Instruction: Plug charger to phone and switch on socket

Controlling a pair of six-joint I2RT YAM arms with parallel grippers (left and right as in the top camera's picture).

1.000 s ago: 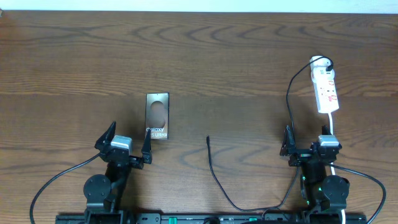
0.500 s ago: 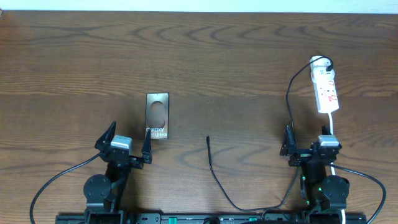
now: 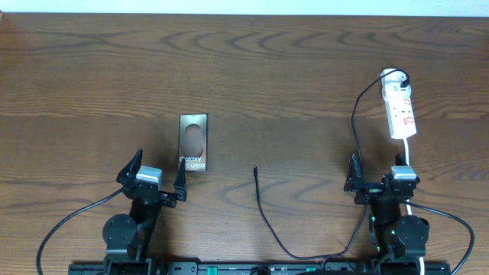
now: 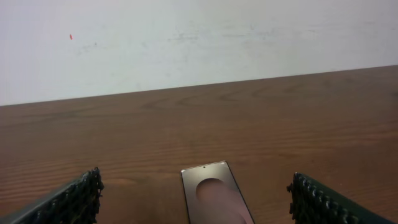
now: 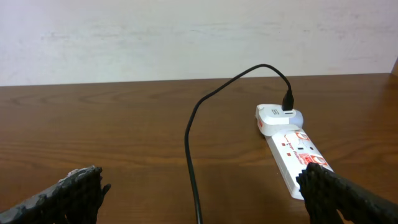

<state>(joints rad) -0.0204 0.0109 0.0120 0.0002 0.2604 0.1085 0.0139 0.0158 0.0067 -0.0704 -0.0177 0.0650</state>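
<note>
Two grippers sit low at the near edge of the wooden table (image 3: 290, 69); the left gripper (image 3: 157, 169) and right gripper (image 3: 380, 180) both have their fingers spread wide, grasping nothing. The phone (image 3: 193, 143) lies flat just ahead of the left gripper. The socket (image 3: 399, 107) lies ahead of the right gripper. The charger (image 3: 263, 214) is plugged into the socket's rounded far end and loops along the table's near edge; its plug tip (image 3: 255, 169) lies on bare wood, apart from the phone

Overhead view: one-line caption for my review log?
Left gripper and right gripper open at the near edge; phone unplugged, charger tip loose beside it, socket at right.
</note>
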